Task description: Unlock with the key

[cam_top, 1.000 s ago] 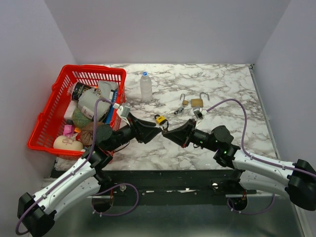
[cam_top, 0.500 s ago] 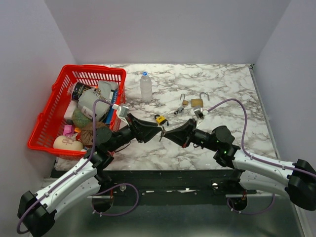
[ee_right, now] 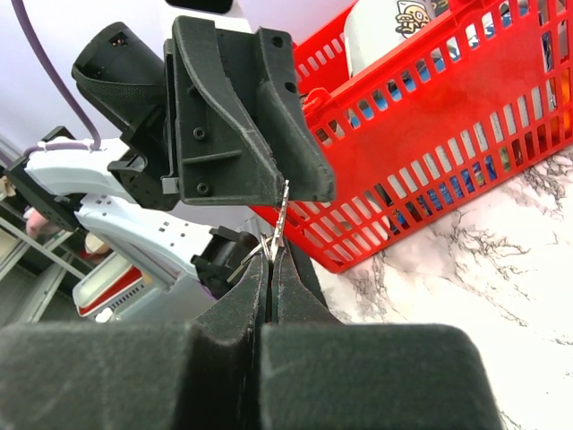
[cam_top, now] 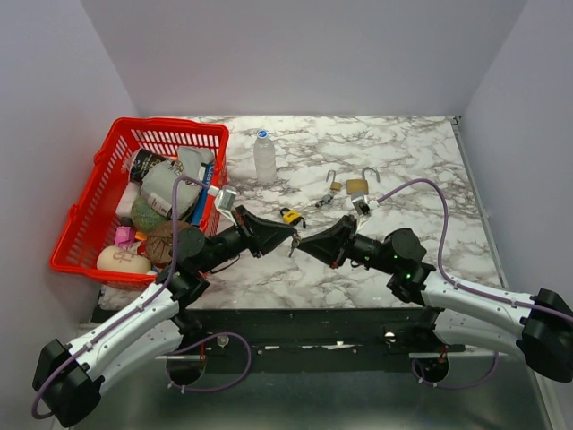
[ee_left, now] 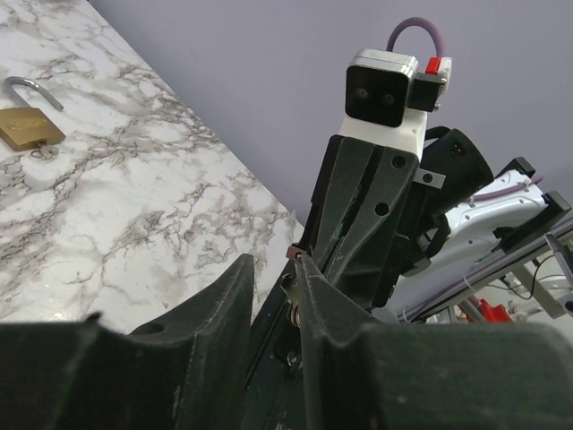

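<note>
Red basket (cam_top: 79,208), loaded with assorted goods, stands at the bench's (cam_top: 407,152) left edge. A clear bottle (cam_top: 264,159) is upright just right of it. Left gripper (cam_top: 288,235) is at mid-bench, its jaws a little apart with the key (ee_right: 279,219) between them and a gap visible on one side. Yellow padlock (cam_top: 291,216) lies on the bench just beyond. Right gripper (cam_top: 303,242) faces the left one, jaws closed tight on the key's near end, holding it clear of the bench. Two brass padlocks (cam_top: 356,186), shackles open, lie farther right.
</note>
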Robot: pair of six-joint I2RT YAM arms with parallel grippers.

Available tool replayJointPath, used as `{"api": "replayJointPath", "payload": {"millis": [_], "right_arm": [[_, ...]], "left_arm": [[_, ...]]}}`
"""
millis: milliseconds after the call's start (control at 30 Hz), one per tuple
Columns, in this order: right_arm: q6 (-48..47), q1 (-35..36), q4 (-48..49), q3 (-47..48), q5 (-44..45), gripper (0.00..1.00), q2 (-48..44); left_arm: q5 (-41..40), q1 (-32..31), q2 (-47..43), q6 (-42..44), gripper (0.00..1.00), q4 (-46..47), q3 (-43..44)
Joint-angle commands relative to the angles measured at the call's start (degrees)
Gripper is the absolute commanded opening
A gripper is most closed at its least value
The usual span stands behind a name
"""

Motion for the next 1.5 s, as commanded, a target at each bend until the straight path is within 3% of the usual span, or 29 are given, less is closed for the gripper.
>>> {"api": "replayJointPath", "payload": {"millis": [0,100,233,333,400,433,533,633,800,933,1200,1467], "right_arm": [[-0.2,0.0,3.1,-1.0,0.8,0.01,-0.4],[0.1,0.0,3.0,-1.4,2.0,0.01,-0.8],[0.1,0.1,1.7,-1.6,3.0,0.01,-1.3],[-0.5,0.0,-0.8,-1.9,3.7,0.04,-2.7],[-1.8,0.0,-4.6,-2.3,5.4,0.17,-5.5],[-2.7,0.0,-6.3,-2.4,6.0,0.33,-6.9],[-7.1,-0.1,-16.7,-2.5,11.4,0.66,-15.0],[-11.4,-0.2,-26.1,-1.9,16.2,0.77,-24.1],[-17.7,-0.2,-35.5,2.1,10.8,0.74,-27.0],[-18.3,-0.2,-35.3,4.5,4.9,0.61,-21.7],[-15.6,-0.2,-25.4,5.6,-4.5,0.52,-11.3],[-11.8,-0.2,-16.6,4.4,-8.1,0.44,-7.8]], "left_arm": [[2.0,0.0,0.2,-0.8,0.22,4.1,-2.3],[3.2,0.1,0.4,-1.6,0.01,5.2,-2.7],[3.2,0.0,-0.3,-1.2,0.00,4.1,-3.0],[1.9,0.1,-1.0,2.4,0.00,-1.6,-1.1],[-0.1,0.1,-1.7,5.7,0.00,-5.2,1.1],[-0.6,0.0,-1.8,6.7,0.00,-8.0,1.7],[-0.6,0.2,-1.7,10.0,0.00,-10.1,3.2],[4.5,0.3,0.6,12.7,0.00,-11.9,5.5],[11.0,0.3,3.8,19.1,0.00,-17.0,11.0],[15.4,0.3,4.5,20.2,0.00,-18.2,12.2],[18.9,0.2,5.1,17.7,0.00,-14.9,11.0],[19.2,0.2,5.6,17.8,0.00,-15.0,11.3]]}}
